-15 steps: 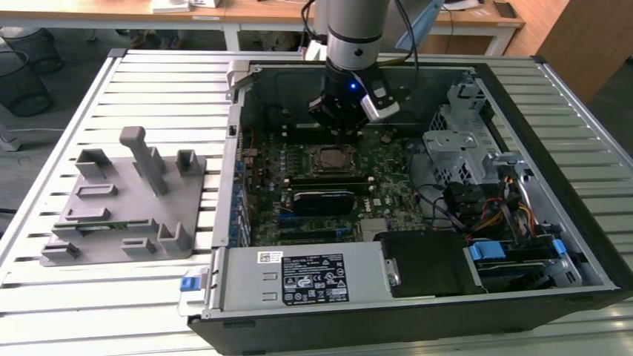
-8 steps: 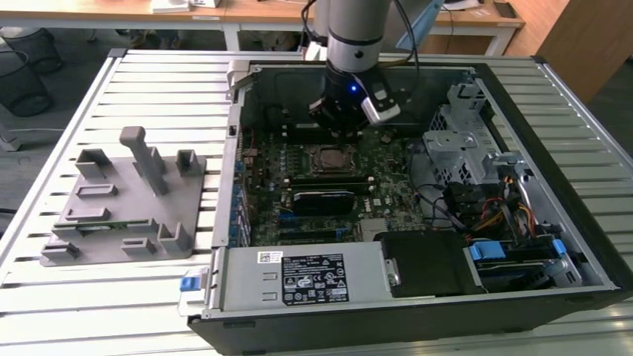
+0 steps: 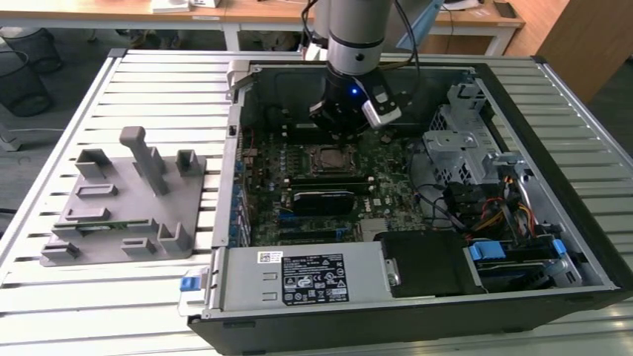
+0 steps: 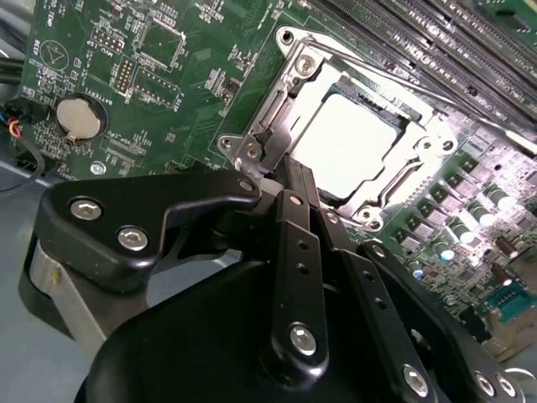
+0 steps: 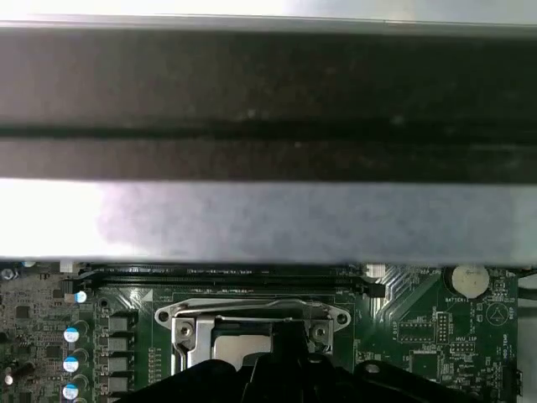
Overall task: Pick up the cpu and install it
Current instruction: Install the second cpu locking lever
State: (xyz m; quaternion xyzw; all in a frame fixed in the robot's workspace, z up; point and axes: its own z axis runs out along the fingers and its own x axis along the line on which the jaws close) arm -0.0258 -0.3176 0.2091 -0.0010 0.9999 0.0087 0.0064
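The cpu (image 4: pixel 351 144) is lying flat inside the socket frame (image 4: pixel 289 96) on the motherboard (image 4: pixel 159 75), its silver top showing through the frame's opening, and the gripper (image 4: pixel 284 178) is hanging just above the frame's edge with its fingers drawn together and gripping nothing. Judging from this, the chip is already sitting in place, so doing this step well is meaning staying vertical over the socket frame, pushing nothing sideways, and avoiding the frame's lever.
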